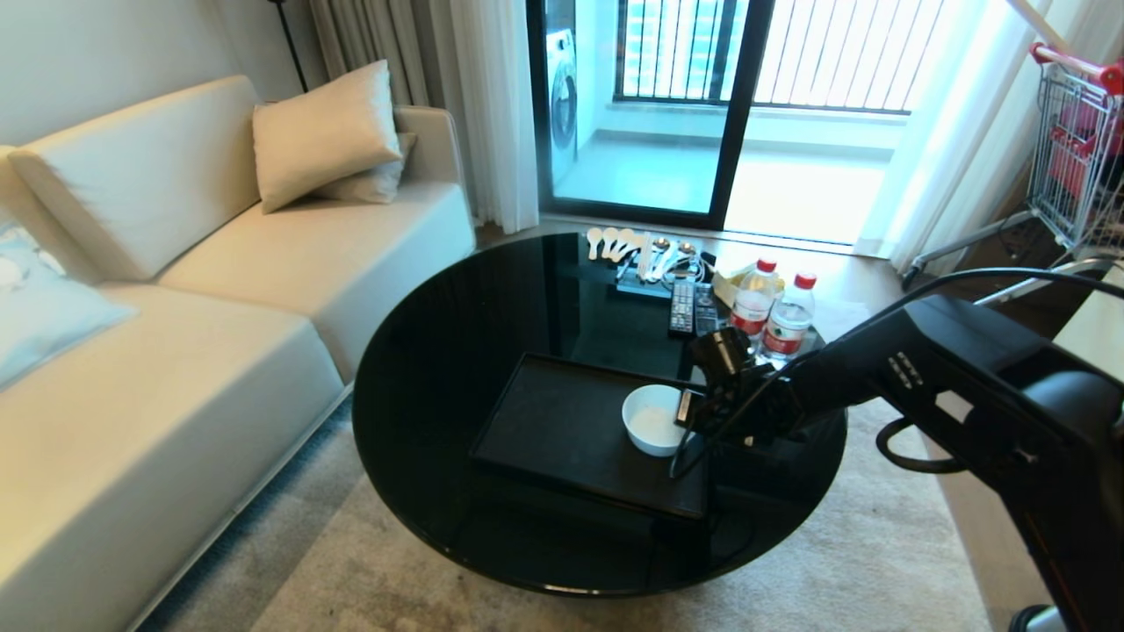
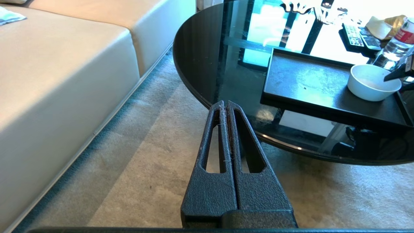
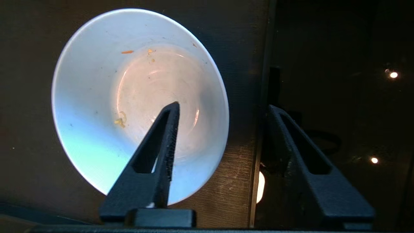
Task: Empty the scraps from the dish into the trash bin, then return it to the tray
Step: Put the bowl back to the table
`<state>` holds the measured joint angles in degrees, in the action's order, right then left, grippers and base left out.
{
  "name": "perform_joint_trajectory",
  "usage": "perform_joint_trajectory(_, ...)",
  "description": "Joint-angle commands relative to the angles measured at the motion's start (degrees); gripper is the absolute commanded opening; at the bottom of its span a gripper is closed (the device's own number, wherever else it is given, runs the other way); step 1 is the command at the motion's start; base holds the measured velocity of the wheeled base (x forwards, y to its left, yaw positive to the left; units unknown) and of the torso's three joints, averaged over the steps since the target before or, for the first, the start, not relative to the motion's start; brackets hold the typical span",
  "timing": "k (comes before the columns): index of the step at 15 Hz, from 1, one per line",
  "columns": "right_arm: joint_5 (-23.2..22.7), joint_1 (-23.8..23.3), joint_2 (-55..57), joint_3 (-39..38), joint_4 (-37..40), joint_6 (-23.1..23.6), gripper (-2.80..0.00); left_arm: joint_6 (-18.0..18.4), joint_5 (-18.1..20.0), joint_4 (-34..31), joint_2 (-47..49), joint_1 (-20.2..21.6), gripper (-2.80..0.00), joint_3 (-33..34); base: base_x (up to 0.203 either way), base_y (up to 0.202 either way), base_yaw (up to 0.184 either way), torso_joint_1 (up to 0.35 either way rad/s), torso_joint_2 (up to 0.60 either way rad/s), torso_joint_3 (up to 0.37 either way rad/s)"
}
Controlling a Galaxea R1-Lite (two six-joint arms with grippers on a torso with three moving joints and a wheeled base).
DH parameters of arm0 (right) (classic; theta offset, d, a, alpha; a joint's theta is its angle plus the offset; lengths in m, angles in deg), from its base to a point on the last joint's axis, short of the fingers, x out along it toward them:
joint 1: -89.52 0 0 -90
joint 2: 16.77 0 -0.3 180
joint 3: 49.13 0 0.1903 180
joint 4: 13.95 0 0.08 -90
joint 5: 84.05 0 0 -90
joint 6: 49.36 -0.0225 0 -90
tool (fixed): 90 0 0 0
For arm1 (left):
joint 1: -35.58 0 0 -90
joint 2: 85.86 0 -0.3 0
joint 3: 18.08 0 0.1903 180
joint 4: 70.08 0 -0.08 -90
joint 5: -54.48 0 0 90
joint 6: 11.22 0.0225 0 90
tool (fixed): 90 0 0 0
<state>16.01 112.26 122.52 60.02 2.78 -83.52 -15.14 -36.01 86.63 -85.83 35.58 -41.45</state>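
The dish [image 1: 652, 420] is a small white bowl standing upright on the black tray [image 1: 562, 421], near the tray's right edge. Of the scraps, only tiny orange and yellowish crumbs [image 3: 120, 122] cling to the inside of the dish [image 3: 129, 97]. My right gripper [image 3: 223, 105] is open and straddles the dish's right wall. One finger hangs over the inside, the other over the tray's rim [image 3: 258, 181]. In the head view the right gripper [image 1: 694, 408] sits just right of the dish. My left gripper [image 2: 224, 103] is shut and empty, parked over the carpet beside the table. The trash bin is out of view.
The tray lies on a round black glass table [image 1: 457, 351]. Behind it stand two water bottles [image 1: 755, 303], remotes [image 1: 692, 307] and several spoons [image 1: 632, 250]. A cream sofa [image 1: 219, 290] is on the left and a shopping cart [image 1: 1076, 158] at the far right.
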Motion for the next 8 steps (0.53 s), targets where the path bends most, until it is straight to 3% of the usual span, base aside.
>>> perform_joint_trajectory(1, 0.1, 0.2, -2.6, -0.4, -0.1, -0.1, 0.00, 0.0, 0.0, 0.0, 0.0, 0.0, -2.80, 0.0, 0.000, 0.000, 0.000, 0.000, 0.00, 0.000)
perform_joint_trajectory(5, 0.4, 1.6, -10.6, -3.9, -0.5, 0.6, 0.00, 0.0, 0.0, 0.0, 0.0, 0.0, -2.80, 0.0, 0.000, 0.000, 0.000, 0.000, 0.00, 0.000)
perform_joint_trajectory(8, 0.5, 2.2, -20.6, -7.8, -0.6, 4.0, 0.00, -0.1, 0.0, 0.0, 0.0, 0.0, -2.80, 0.0, 0.000, 0.000, 0.000, 0.000, 0.00, 0.000)
